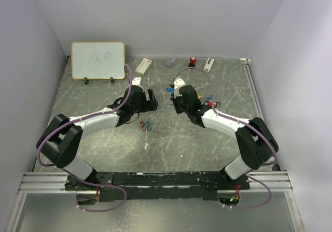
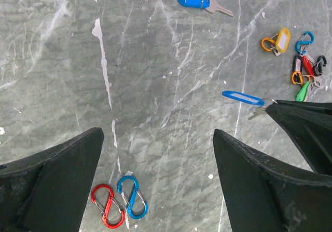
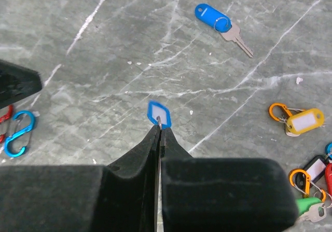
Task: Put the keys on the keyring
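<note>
My right gripper (image 3: pixel 158 127) is shut on a key; its blue label tag (image 3: pixel 158 113) sticks out past the fingertips. In the left wrist view that tag (image 2: pixel 243 97) hangs level above the table from the right fingers (image 2: pixel 295 115). My left gripper (image 2: pixel 157 133) stands open with nothing in it, just left of the right gripper (image 1: pixel 176 99). Another blue-tagged key (image 3: pixel 212 13) lies flat further off. A yellow-tagged key (image 3: pixel 303 122) on an orange clip lies to the right. A red and a blue carabiner clip (image 2: pixel 120 205) lie nearer me than the left gripper. A metal keyring joins the further blue tag to its key.
A cluster of tagged keys and coloured clips (image 2: pixel 307 71) lies at the right. At the back stand a small whiteboard (image 1: pixel 98 60), a white box (image 1: pixel 143 65), a small cup (image 1: pixel 170 62), a red-capped item (image 1: pixel 192 61) and a white stick (image 1: pixel 208 64). Walls enclose the table.
</note>
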Controlling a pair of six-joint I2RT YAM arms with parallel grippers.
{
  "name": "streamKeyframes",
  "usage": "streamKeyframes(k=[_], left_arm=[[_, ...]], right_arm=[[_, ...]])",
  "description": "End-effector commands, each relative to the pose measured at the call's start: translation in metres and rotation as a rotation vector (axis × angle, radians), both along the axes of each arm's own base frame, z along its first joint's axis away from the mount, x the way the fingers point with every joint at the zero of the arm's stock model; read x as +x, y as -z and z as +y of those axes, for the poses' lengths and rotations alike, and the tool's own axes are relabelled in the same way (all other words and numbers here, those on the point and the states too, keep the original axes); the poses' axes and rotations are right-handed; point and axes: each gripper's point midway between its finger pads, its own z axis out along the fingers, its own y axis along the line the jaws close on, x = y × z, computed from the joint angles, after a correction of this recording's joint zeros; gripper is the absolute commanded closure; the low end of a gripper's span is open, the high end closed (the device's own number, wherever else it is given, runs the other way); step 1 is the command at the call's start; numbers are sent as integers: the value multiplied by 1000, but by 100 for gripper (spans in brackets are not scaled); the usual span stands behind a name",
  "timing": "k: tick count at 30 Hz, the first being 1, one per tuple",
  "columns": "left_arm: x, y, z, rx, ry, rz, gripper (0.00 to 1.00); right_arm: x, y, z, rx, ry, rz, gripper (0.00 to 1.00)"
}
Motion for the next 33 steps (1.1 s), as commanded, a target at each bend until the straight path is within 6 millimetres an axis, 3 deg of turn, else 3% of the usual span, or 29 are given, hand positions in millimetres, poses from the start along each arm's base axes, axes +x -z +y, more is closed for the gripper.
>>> streamKeyframes(k=[1,9,18,25,33], left_arm=[[6,-18,-1,-21,-2,-34,3],[1,-28,6,-25,-8,-64,5],[-18,-10,23,37,-17,2,7],[-44,21,36,108,-26,80,12],[-75,63,43,204,-62,192,20]], right_arm=[[-11,-26,3,59,-39,-47,100],[-30,-55,7,155,-126,-140,100],[-45,-51,17,193,-197,-101,100],[-58,-38,34,188,-273,-60,100],[-60,-39,39,192,-273,-65,100]])
